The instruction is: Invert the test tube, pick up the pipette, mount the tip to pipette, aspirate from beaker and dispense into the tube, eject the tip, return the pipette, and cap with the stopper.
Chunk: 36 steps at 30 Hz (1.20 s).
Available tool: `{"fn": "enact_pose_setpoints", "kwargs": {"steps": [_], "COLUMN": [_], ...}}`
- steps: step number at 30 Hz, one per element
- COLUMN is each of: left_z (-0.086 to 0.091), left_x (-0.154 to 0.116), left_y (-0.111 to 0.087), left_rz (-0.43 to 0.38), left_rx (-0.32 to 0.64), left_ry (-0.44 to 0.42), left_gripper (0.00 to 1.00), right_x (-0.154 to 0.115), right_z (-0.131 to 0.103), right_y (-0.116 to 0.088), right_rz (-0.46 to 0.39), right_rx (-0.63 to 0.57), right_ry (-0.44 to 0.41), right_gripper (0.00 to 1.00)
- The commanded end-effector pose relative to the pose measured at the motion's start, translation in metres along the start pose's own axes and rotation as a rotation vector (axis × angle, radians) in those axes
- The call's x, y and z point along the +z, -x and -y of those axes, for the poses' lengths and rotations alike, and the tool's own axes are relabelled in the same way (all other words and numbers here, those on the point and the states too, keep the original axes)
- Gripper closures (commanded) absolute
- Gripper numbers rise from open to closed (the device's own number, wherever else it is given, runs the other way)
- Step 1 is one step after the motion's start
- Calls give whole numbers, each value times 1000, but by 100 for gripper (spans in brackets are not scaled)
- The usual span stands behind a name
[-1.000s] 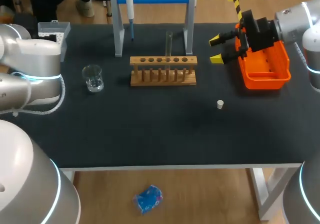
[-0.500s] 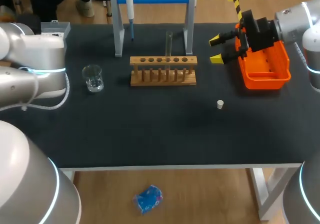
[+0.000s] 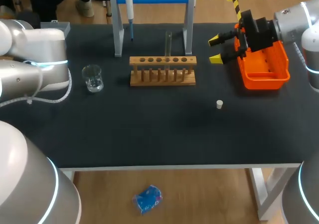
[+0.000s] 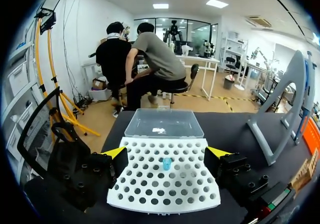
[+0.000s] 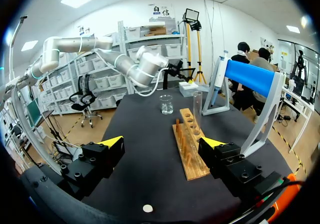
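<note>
at far left corner, my left gripper [image 4: 167, 153] stands wide open, tip box [image 4: 164, 186] between its fingers (one blue tip [image 4: 166, 163] seated in grid). my right gripper [image 3: 215, 49] also open, empty, just left of orange bin [image 3: 264, 72]. test tube [image 3: 168, 42] upright in rack [image 3: 163, 72], mid-table. pipette [image 3: 128, 4] hangs on stand [image 3: 118, 34] behind rack. beaker [image 3: 92, 78] left of rack. stopper [image 3: 219, 104] on table, nearer, right.

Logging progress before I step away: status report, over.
Left gripper open at the tip box; right gripper open, empty, beside the orange bin. Test tube in rack, pipette on its stand, stopper on the table. Nothing blocking the pipette.
</note>
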State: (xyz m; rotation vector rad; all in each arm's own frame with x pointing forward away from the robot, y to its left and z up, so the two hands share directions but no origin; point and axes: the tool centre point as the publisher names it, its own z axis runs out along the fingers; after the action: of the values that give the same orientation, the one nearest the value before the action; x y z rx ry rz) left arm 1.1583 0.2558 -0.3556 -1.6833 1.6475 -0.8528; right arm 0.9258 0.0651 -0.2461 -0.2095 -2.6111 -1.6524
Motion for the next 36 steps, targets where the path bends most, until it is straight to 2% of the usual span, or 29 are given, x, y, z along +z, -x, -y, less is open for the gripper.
{"fn": "enact_pose_setpoints", "kwargs": {"steps": [1, 16, 19, 20, 21, 22, 25, 34, 35, 36], "left_z": [-1, -4, -3, -3, -3, -3, -4, -6, -6, -6], "left_x": [8, 11, 11, 11, 11, 11, 10, 8, 8, 8], "left_y": [0, 2, 3, 3, 3, 3, 3, 3, 3, 3], "left_rz": [4, 11, 13, 13, 13, 14, 14, 19, 20, 19], "left_rx": [2, -6, -11, -13, -13, -16, -17, 18, 21, 22], "left_ry": [4, 12, 10, 8, 8, 7, 7, 13, 13, 13], "left_gripper": [0, 0, 5, 12, 28, 51, 58, 57, 58, 65], "right_x": [0, 0, 0, 0, 0, 0, 0, 0, 0, 0], "right_z": [0, 0, 0, 0, 0, 0, 0, 0, 0, 0], "right_y": [0, 0, 0, 0, 0, 0, 0, 0, 0, 0], "right_rz": [0, 0, 0, 0, 0, 0, 0, 0, 0, 0], "right_rx": [0, 0, 0, 0, 0, 0, 0, 0, 0, 0], "right_ry": [-2, -2, -2, -2, -2, -2, -2, -2, -2, -2], "right_gripper": [0, 0, 0, 0, 0, 0, 0, 0, 0, 0]}}
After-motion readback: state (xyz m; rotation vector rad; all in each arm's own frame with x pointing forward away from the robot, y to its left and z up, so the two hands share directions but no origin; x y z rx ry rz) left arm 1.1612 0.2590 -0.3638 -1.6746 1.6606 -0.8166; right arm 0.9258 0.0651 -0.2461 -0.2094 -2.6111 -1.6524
